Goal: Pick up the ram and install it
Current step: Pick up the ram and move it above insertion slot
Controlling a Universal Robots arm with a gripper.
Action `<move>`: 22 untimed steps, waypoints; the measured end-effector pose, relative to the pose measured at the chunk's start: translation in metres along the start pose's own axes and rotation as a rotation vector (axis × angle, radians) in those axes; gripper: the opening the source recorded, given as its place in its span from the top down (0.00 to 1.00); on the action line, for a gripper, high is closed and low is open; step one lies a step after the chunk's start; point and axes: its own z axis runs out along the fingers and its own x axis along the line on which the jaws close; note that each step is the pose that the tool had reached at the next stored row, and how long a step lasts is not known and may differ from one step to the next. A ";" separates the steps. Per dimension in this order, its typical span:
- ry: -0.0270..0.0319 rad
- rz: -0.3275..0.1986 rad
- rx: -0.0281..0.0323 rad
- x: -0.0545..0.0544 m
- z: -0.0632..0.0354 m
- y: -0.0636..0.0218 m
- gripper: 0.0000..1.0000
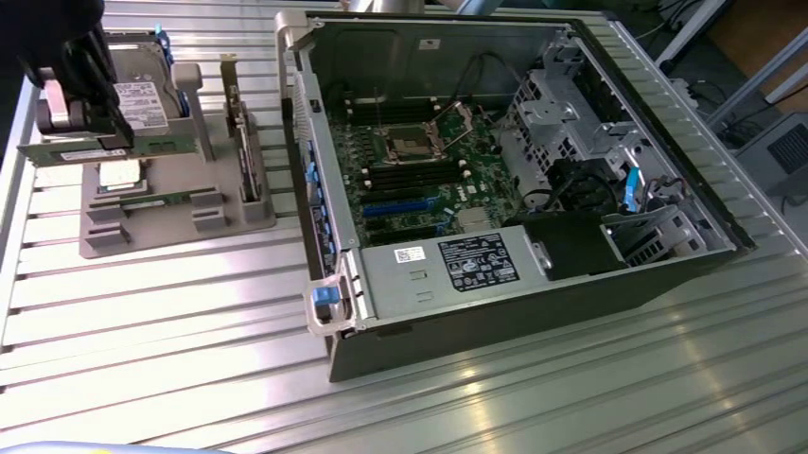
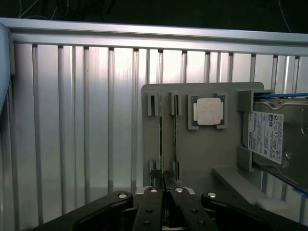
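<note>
While the gripper (image 1: 86, 132) hangs at the exterior view's far left, you see its jaws pinched almost together on the ram (image 1: 76, 151), gripping it by its upper edge; the stick appears to hang just above the grey holder (image 1: 240, 222); its long axis runs roughly from the exterior view's left to its right. Note that the open computer case (image 1: 297, 113) lies well apart, toward the exterior view's right; the memory slots (image 1: 411, 175) on its board seem to run roughly parallel to the held stick, though you cannot be sure. Seen from the wrist, the ram (image 2: 162, 139) stands edge-on between the fingers (image 2: 150, 207), over the gap between the two slotted pairs of posts; the processor chip (image 2: 208, 111) lies just beside.
</note>
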 end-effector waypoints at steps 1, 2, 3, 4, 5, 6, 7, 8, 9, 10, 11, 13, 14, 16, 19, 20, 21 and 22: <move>0.0000 0.000 0.0000 0.000 -0.0010 0.0000 0.88; 0.0000 0.000 0.0000 0.000 -0.0026 -0.0001 0.88; 0.0000 0.000 0.0000 0.000 -0.0034 -0.0001 0.88; 0.0000 0.000 0.0000 0.000 -0.0041 -0.0001 0.88; -0.0001 0.000 0.0001 0.000 -0.0048 -0.0001 0.88; 0.0000 0.000 -0.0001 0.000 -0.0056 -0.0001 0.88; 0.0000 0.000 0.0000 0.000 -0.0071 -0.0002 0.88; 0.0000 0.000 0.0000 -0.001 -0.0091 -0.0002 0.88; 0.0000 0.000 0.0000 -0.001 -0.0109 -0.0003 0.88; 0.0000 0.000 -0.0001 -0.001 -0.0138 -0.0004 0.88; 0.0000 0.000 -0.0001 -0.001 -0.0164 -0.0004 0.88; -0.0001 0.000 0.0000 -0.001 -0.0212 -0.0005 0.88; 0.0000 0.000 0.0000 -0.001 -0.0244 -0.0006 0.88; 0.0000 0.000 -0.0001 -0.002 -0.0296 -0.0007 0.88; 0.0000 0.000 0.0000 -0.002 -0.0366 -0.0009 0.88; 0.0000 0.000 0.0000 -0.002 -0.0383 -0.0010 0.88; 0.0000 0.000 0.0000 -0.002 -0.0401 -0.0010 0.88; 0.0000 0.000 0.0000 -0.002 -0.0416 -0.0010 0.88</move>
